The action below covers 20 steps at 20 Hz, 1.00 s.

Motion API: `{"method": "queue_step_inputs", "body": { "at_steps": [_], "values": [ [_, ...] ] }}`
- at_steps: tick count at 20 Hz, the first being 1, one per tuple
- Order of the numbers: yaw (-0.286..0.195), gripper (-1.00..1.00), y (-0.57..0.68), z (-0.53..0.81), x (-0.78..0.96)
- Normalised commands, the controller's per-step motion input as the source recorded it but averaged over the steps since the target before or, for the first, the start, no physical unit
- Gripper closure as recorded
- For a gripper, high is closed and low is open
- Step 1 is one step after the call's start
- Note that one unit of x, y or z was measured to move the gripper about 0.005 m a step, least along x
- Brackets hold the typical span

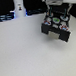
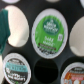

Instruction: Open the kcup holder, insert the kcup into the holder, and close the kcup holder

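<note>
The kcup holder (image 1: 56, 27) is a black box at the exterior view's right, with its tray of round slots showing colored pod tops. My white gripper (image 1: 55, 9) hangs right over that tray; its fingers are blurred. In the wrist view the black tray (image 2: 29, 54) fills the frame. A kcup (image 2: 48, 32) with a green top sits in a round slot at the middle, seen from straight above. A teal finger shows at the left edge there, but I cannot tell whether the gripper is open or shut.
Two other pods sit in nearby slots (image 2: 14, 70) (image 2: 75, 73), and empty slots (image 2: 16, 25) show the white table through them. A tall white post (image 1: 18, 7) stands at the back, at the exterior view's left. The white table (image 1: 22, 52) spreads in front.
</note>
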Motion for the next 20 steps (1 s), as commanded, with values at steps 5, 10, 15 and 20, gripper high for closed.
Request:
{"method": "queue_step_inputs", "body": {
  "at_steps": [5, 10, 15, 20],
  "values": [
    [0.002, -1.0, -0.5, 0.23, 0.72],
    [0.006, -1.0, -0.41, 0.13, 0.73],
    [0.002, -1.0, -0.27, 0.01, 0.82],
    [0.039, -1.0, -0.08, -0.03, 0.79]
  ]
}}
